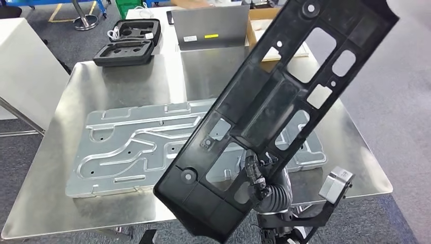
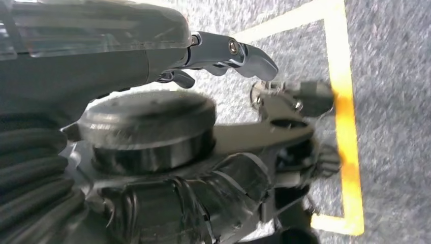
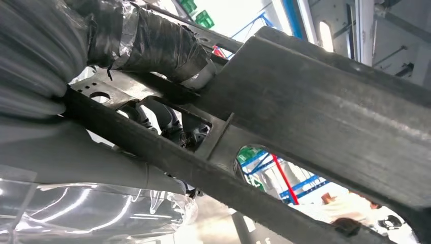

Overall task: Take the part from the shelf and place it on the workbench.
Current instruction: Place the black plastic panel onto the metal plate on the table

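One large black plastic part [image 1: 274, 109], long flat panel w/ many cut-out windows, tilted, held up above the workbench [image 1: 127, 81], near end low at bottom-centre of head view, far end high toward upper right. Right hand [image 1: 259, 178] under it, dark fingers seen through a cut-out, gripping the part from below; right wrist view shows fingers [image 3: 167, 122] wrapped on a rib of the part's underside. Left hand [image 2: 223, 53] in left wrist view, hanging over grey carpet w/ yellow floor tape [image 2: 345, 117], fingers curled, nothing in them. Workbench: shiny metal top; on it, beneath the part, a stamped silver sheet-metal panel [image 1: 132, 147] lying flat. Farther back, at far-left of bench, an open black foam-lined case [image 1: 129, 40]. Behind that, open grey laptop, back of its lid showing, and a cardboard box [image 1: 262, 23].
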`<state>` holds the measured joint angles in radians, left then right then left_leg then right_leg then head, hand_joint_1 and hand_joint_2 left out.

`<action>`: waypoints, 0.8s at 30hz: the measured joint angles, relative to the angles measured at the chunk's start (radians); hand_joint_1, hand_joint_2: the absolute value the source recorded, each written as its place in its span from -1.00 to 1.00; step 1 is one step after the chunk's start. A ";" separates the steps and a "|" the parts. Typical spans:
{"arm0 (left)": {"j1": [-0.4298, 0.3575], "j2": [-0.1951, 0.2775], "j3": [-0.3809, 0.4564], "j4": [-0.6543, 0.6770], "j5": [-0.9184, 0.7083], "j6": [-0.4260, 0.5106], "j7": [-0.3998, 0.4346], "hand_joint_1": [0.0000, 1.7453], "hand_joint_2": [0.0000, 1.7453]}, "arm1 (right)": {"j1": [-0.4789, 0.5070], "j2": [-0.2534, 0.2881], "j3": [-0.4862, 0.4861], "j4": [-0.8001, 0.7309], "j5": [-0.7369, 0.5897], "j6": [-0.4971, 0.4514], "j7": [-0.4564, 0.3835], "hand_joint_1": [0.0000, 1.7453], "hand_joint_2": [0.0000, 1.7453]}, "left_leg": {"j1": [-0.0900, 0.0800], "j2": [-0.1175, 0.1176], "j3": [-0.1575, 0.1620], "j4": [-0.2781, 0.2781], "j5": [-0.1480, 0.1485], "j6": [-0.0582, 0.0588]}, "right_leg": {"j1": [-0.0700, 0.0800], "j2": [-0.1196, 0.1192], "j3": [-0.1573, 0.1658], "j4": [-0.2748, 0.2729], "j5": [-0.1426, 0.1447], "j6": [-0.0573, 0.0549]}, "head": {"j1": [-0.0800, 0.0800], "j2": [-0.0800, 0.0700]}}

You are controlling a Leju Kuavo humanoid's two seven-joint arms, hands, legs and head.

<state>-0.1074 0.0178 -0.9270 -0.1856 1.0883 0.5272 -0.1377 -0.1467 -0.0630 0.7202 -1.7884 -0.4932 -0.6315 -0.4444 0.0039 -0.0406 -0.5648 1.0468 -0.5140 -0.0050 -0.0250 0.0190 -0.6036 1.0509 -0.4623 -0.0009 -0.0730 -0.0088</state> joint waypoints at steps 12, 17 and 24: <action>-0.006 -0.001 0.000 0.000 0.000 0.002 0.002 -1.00 1.00 | -0.001 0.000 0.000 0.001 0.007 0.000 0.013 0.90 1.00 | -0.022 0.086 -0.031 -0.018 0.050 0.022 | 0.019 -0.083 0.035 -0.007 -0.027 -0.004 | -0.004 0.000; -0.002 0.000 0.000 0.000 0.002 0.002 0.001 -1.00 1.00 | -0.005 0.000 0.000 0.005 0.034 -0.019 0.036 0.90 1.00 | -0.011 0.044 -0.015 -0.047 0.066 0.045 | 0.015 -0.051 0.001 0.080 -0.085 0.016 | -0.001 0.000; -0.002 0.001 0.000 0.000 0.010 -0.002 0.005 -1.00 1.00 | -0.005 -0.001 0.000 0.034 0.227 -0.059 0.128 0.90 1.00 | -0.007 -0.014 -0.010 -0.033 0.053 0.042 | 0.007 -0.018 -0.034 0.099 -0.036 0.024 | 0.003 0.000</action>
<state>-0.1094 0.0184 -0.9274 -0.1857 1.0980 0.5253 -0.1325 -0.1516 -0.0637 0.7204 -1.7545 -0.2658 -0.6903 -0.3159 -0.0028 -0.0543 -0.5747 1.0142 -0.4613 0.0369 -0.0176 0.0007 -0.6379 1.1502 -0.4988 0.0235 -0.0697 -0.0088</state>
